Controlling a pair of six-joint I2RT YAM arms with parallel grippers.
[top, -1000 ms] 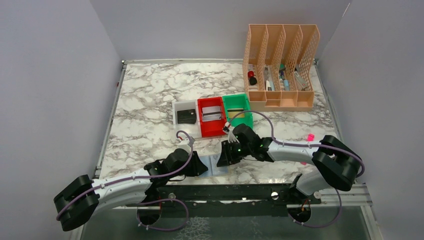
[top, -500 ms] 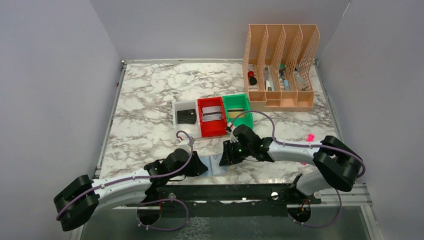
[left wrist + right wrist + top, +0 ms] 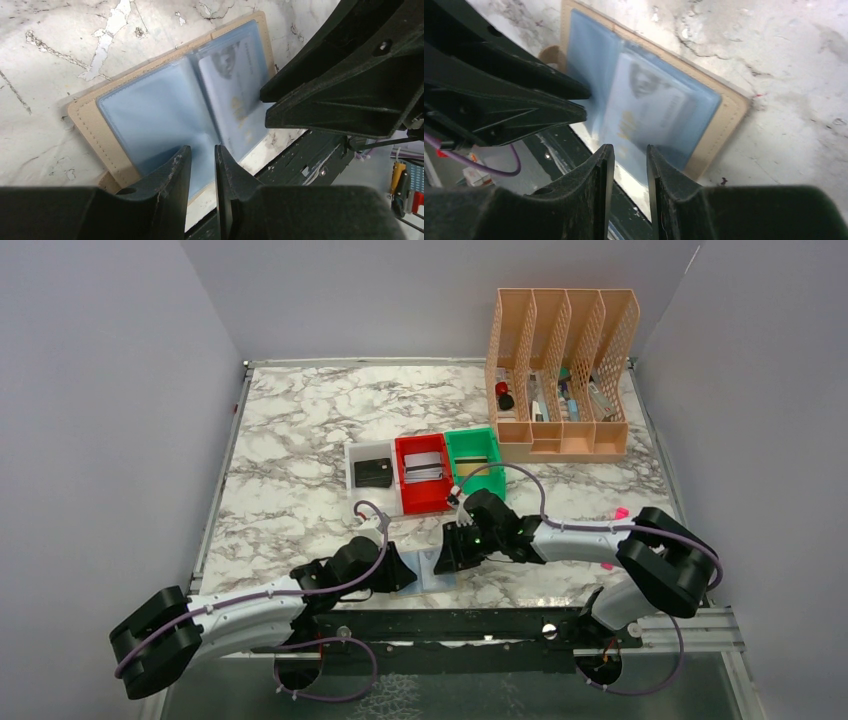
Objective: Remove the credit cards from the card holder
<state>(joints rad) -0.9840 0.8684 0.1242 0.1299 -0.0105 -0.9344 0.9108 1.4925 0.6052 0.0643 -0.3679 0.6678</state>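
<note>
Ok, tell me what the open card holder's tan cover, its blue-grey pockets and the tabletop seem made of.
Tan stitched cover of the card holder: leather or imitation leather, matte; stitching runs along its edge. Blue-grey translucent pockets: soft plastic film, glossy; a pale printed card shows through. White grey-veined tabletop: marble-look, possibly laminate; cannot tell which.

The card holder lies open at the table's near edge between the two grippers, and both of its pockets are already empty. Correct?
Not quite. The left wrist view shows a pale card inside one clear pocket of the card holder; only the other pocket looks empty. The rest of the statement stands.
</note>
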